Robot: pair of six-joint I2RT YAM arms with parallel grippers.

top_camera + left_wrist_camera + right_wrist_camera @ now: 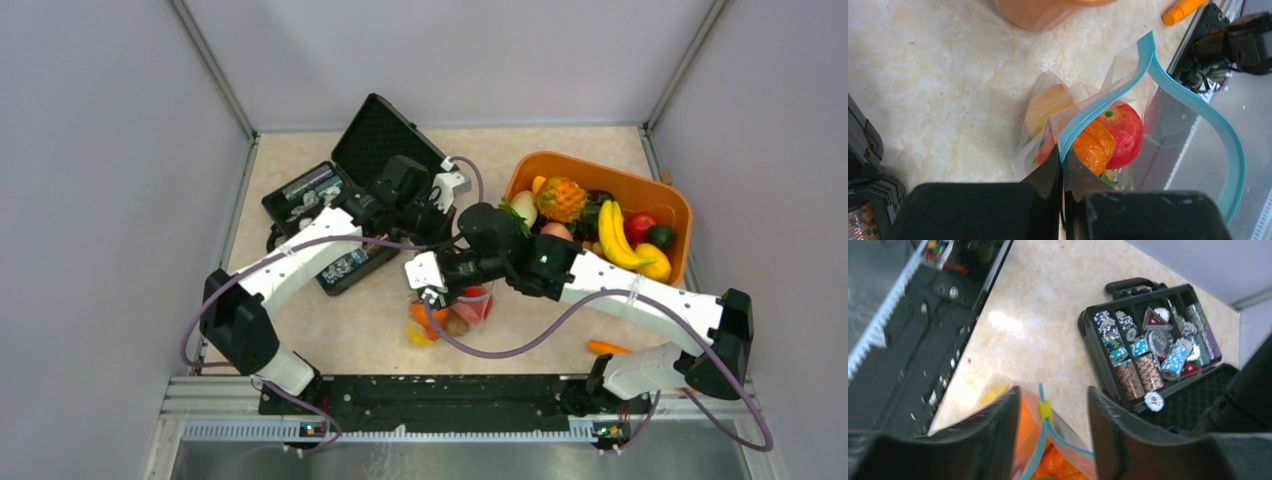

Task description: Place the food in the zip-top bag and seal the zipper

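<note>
The zip-top bag (448, 318) lies at 6 o'clock of the tabletop (375, 325) in the top view, close to the near rail (440, 392); inside it show a red apple (1124, 131), an orange piece (1094, 145) and a yellow piece (1045, 102). The left gripper (1062, 161) is pinched fully together on one lip of the teal zipper (1108, 97), partway along the mouth; from the corner beyond it the two lips part into a wide loop, so the mouth gapes. The right gripper (1053, 392) has its jaws partly apart, one finger on each side of the bag's top edge, with the yellow slider (1045, 410) between them; neither finger visibly presses the plastic. The orange basket (610, 175) of toy fruit, a banana (615, 240) among it, sits at 2 o'clock; the open poker-chip case (385, 135) sits at 10 o'clock, partly under the left arm; a loose orange carrot stick (610, 348) lies at 4 o'clock beside the right arm's base. Bare tabletop shows at 9 o'clock of the bag, between it and the case; at 3 o'clock the right forearm and its cable cross over the surface.
</note>
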